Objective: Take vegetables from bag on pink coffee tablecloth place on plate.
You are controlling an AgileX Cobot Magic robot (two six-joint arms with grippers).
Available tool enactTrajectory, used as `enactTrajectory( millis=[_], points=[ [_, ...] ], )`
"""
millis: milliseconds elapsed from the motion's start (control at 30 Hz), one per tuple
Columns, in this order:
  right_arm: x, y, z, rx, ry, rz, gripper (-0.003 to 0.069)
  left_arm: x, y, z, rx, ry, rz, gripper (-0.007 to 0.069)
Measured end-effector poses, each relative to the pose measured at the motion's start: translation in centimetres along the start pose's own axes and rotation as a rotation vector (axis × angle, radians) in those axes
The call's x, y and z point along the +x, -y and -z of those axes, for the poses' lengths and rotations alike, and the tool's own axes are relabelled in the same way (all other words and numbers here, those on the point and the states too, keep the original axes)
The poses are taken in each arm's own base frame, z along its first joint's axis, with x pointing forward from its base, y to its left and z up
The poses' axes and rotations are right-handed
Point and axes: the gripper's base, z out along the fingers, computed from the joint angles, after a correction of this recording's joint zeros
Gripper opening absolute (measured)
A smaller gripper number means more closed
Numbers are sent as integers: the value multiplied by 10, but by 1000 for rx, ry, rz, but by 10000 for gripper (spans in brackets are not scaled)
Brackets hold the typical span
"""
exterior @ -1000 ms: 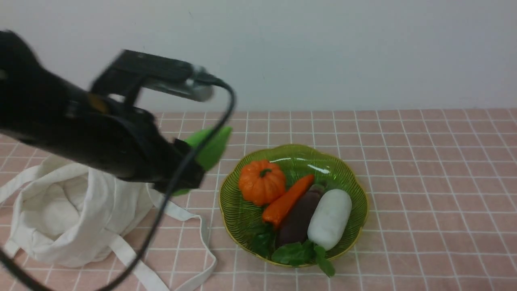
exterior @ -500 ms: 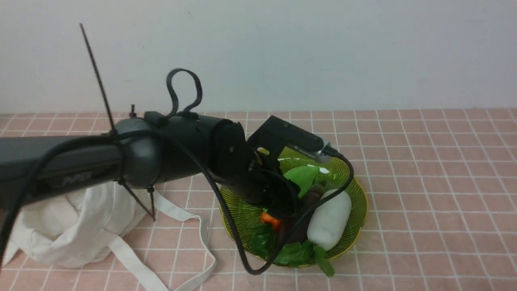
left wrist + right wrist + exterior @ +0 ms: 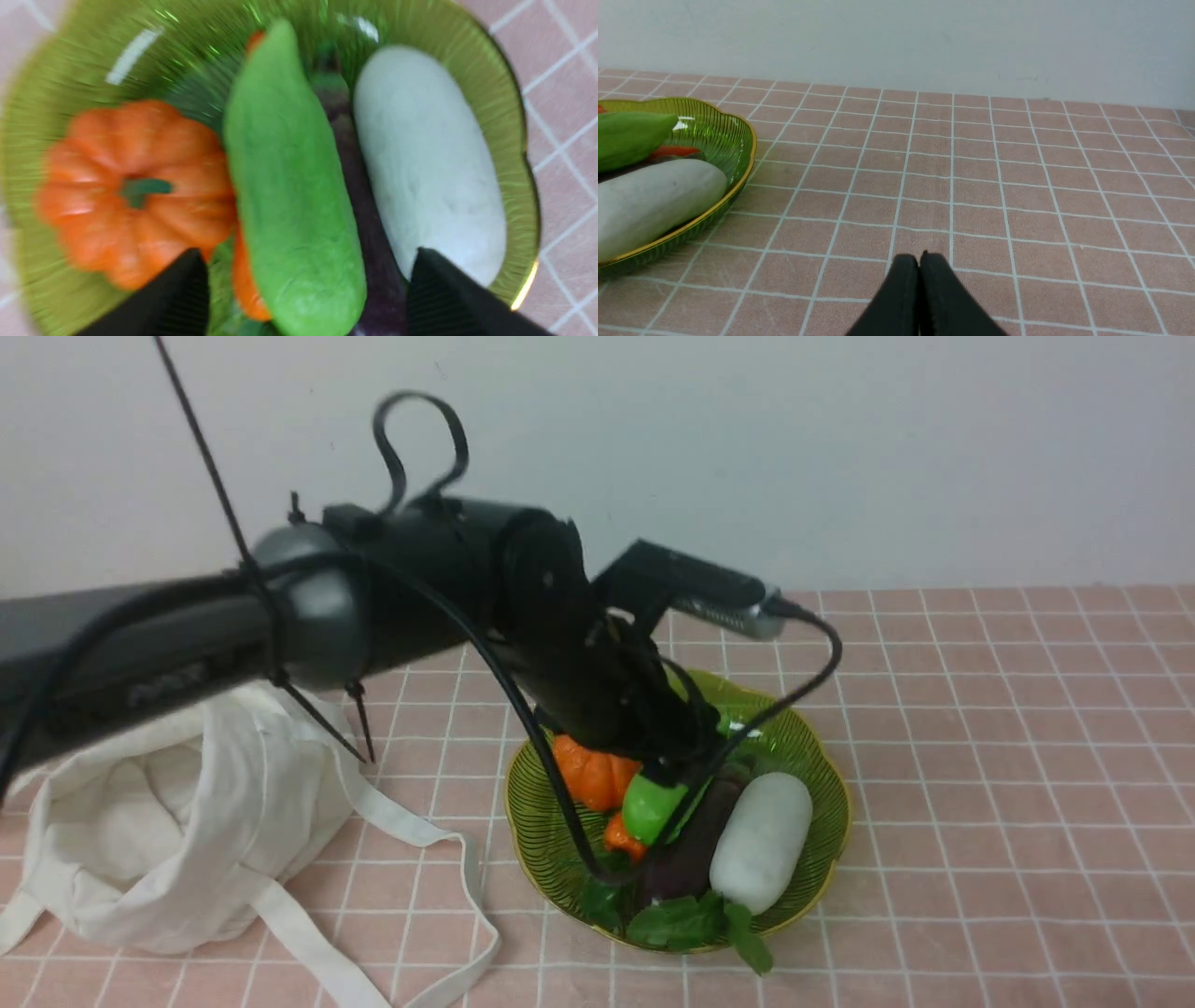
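In the front view, the left gripper (image 3: 686,761) hangs over the plate (image 3: 840,821), with the gourd (image 3: 653,803) just below it, partly screened by the gripper and its cable. The gourd lies among the other vegetables, between the pumpkin (image 3: 593,775) and the radish (image 3: 762,840), on top of the carrot (image 3: 623,838) and the eggplant (image 3: 686,849). The bag (image 3: 154,831) lies on its side to the robot's left of the plate, its mouth open, on the pink tablecloth (image 3: 1018,784). The left arm reaches across from the bag's side and is clearly the nearer one to the gourd.

In the left wrist view, the jaws stand spread, one to each side of the gourd's blunt end, with gaps between them and its skin, so nothing is pinched. The gourd's long axis runs away from the gripper, tapered tip farthest, and the spread is across its width. The gourd looks released, and the move that suits is a straight lift clear of the plate; a sideways swing could knock the pumpkin or the radish.

In the right wrist view, the right gripper (image 3: 920,280) has its fingertips pressed together over bare tablecloth, well apart from the plate. It seems to have no part in this step.
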Motion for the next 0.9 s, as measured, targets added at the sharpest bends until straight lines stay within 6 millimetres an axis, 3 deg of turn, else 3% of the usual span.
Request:
enactTrajectory(
  millis=[133, 167, 200, 267, 300, 333, 433, 533, 733, 900],
  points=[
    [0, 0, 0, 0, 0, 0, -15, -10, -1, 72, -91, 126, -14, 118],
    [0, 0, 0, 0, 0, 0, -15, -10, -1, 80, -98, 144, -16, 105],
    [0, 0, 0, 0, 0, 0, -15, -10, 2, 109, -112, 210, -15, 40],
    [0, 0, 0, 0, 0, 0, -15, -4, 6, 150, -115, 320, -15, 9],
    [0, 0, 0, 0, 0, 0, -15, -3, 7, 154, -114, 331, -14, 7],
    [0, 0, 0, 0, 0, 0, -15, 8, 10, 181, -108, 422, -12, -4],
    [0, 0, 0, 0, 0, 0, -15, 32, 14, 216, -97, 548, -4, -5],
    [0, 0, 0, 0, 0, 0, -15, 71, 15, 231, -84, 638, 8, -5],
    [0, 0, 0, 0, 0, 0, -15, 135, 14, 233, -42, 717, 40, -5],
    [0, 0, 0, 0, 0, 0, -15, 166, 15, 244, -38, 750, 27, -5]
  ],
)
